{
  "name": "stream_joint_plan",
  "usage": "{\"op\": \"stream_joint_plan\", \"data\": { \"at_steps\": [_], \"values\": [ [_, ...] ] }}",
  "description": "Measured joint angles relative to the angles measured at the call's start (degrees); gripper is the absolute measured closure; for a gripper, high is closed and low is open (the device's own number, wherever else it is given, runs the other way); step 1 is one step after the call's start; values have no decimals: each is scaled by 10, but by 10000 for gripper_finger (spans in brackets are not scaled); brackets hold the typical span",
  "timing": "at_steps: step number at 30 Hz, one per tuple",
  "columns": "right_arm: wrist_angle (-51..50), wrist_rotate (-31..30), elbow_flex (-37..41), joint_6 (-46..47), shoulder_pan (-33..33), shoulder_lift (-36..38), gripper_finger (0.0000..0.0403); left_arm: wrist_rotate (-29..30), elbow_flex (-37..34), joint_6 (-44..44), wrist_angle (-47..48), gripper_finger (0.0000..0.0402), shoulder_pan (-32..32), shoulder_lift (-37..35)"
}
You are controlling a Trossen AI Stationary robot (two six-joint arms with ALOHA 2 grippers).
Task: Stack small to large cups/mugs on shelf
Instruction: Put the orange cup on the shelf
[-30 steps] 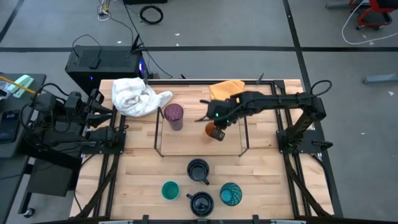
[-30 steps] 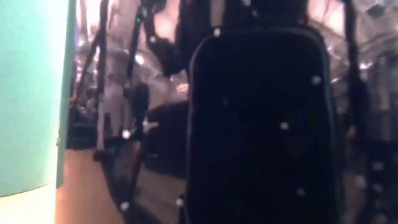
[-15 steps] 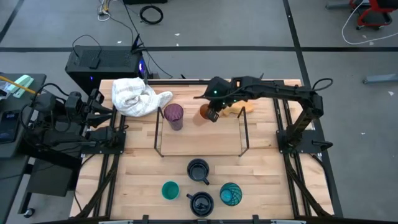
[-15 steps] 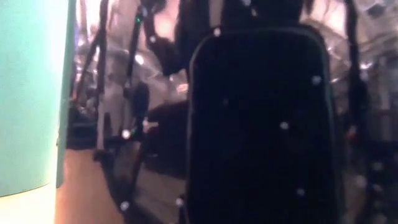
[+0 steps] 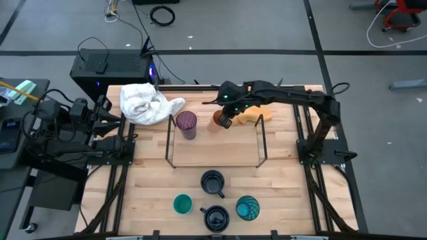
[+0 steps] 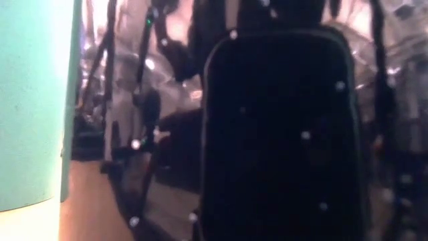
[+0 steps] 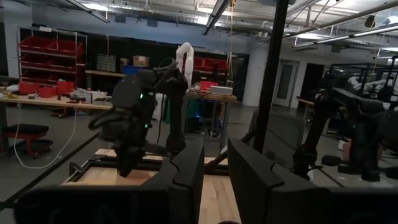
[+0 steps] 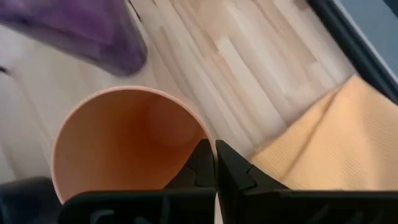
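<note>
Right gripper (image 5: 225,121) pinched the orange cup (image 5: 219,119) by its rim, I saw, far side of the shelf (image 5: 215,141), right of the purple tumbler (image 5: 186,124) | left gripper (image 7: 214,177) slightly parted, parked left | remaining cups near edge

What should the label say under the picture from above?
Right gripper carries orange cup beside purple tumbler.

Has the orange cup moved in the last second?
Yes. The right gripper, shut on the orange cup, has carried it toward the shelf's back edge and nearer the purple tumbler.
</note>
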State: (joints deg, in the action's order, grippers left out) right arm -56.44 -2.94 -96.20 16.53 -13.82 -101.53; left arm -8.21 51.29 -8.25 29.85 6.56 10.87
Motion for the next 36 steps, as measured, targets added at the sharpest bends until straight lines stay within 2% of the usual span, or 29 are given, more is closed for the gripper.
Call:
{"op": "stream_joint_plan", "data": {
  "at_steps": [4, 11, 14, 20, 36],
  "values": [
    [-14, 1, -42, -16, 1, -36, 403, 0, 0, -1, -1, 321, 0, 0],
    [-138, -23, -186, -62, -5, -95, 403, 0, 0, -1, 0, 323, 0, 0],
    [-188, -33, -225, -67, -11, -102, 403, 0, 0, -1, 0, 325, 0, 0],
    [-222, -28, -225, -62, -7, -107, 403, 0, 0, -1, 0, 322, 0, 0],
    [-203, 0, -223, -60, 1, -134, 403, 0, 0, -1, 1, 320, 0, 0]
  ]
}}
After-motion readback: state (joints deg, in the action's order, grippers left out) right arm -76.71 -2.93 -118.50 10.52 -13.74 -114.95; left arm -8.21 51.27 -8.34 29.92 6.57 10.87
